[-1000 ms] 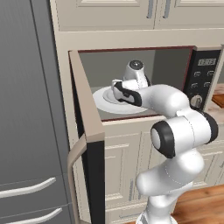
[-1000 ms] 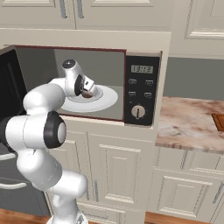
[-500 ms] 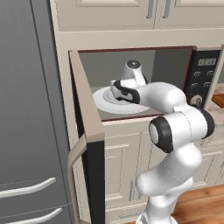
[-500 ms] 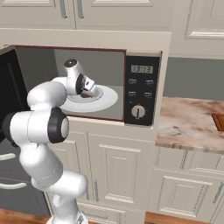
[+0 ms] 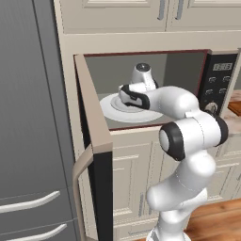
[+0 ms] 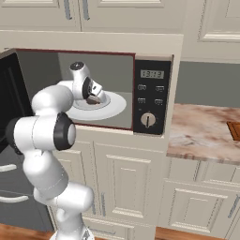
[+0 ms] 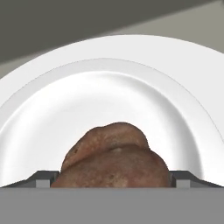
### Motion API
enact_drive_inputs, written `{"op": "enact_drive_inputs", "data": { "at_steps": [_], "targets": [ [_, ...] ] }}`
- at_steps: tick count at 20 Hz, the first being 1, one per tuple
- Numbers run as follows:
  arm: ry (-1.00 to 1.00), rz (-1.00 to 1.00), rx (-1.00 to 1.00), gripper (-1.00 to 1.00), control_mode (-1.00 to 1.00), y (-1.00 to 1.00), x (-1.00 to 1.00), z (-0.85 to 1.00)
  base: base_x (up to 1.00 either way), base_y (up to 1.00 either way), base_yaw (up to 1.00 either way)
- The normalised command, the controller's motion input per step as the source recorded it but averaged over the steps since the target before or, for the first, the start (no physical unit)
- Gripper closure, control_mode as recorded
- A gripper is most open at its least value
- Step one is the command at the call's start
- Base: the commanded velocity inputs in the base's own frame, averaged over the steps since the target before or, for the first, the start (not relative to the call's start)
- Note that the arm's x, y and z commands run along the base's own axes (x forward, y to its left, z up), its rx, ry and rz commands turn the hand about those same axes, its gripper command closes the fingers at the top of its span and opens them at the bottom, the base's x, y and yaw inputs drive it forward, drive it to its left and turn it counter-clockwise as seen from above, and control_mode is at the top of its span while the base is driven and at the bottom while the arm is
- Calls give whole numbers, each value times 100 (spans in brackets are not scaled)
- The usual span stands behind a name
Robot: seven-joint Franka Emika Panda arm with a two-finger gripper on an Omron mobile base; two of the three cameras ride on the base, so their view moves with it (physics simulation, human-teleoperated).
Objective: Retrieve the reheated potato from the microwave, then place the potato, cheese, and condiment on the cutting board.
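The microwave [image 6: 152, 93] stands open, its door [image 5: 92, 132] swung out to the left. Inside, a brown potato [image 7: 113, 157] rests on a white plate [image 7: 109, 87]. My gripper [image 7: 113, 178] reaches into the cavity, open, one fingertip [image 7: 46, 177] on each side of the potato and close against its skin. From the right base view the hand [image 6: 89, 86] tilts down over the potato [image 6: 93, 100] on the plate [image 6: 115, 105]. A corner of the cutting board [image 6: 234, 130] shows at the far right on the counter. The cheese and the condiment are out of view.
A marble counter [image 6: 201, 131] runs to the right of the microwave. A grey fridge [image 5: 37, 117] fills the left side, right beside the open door. Cabinets sit above and below the microwave. The cavity walls close in around my hand.
My hand has moved slightly deeper into the microwave, and the fingers have drawn in a little toward the potato. The potato and plate have not moved.
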Motion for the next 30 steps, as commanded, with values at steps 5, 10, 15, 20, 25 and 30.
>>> {"op": "enact_drive_inputs", "data": {
  "at_steps": [5,10,15,20,25,30],
  "targets": [
    [7,0,0,100,-100,1,0,-27,0,0,0],
    [-2,1,0,100,-100,4,-22,-16,0,0,0],
    [-9,4,0,100,-100,9,-42,-12,0,0,0],
    [-7,5,0,100,-100,0,-39,11,0,0,0],
    [-4,9,0,100,-100,0,-54,30,0,0,0],
    [-3,21,0,100,-100,-1,-75,32,0,0,0]
  ]
}}
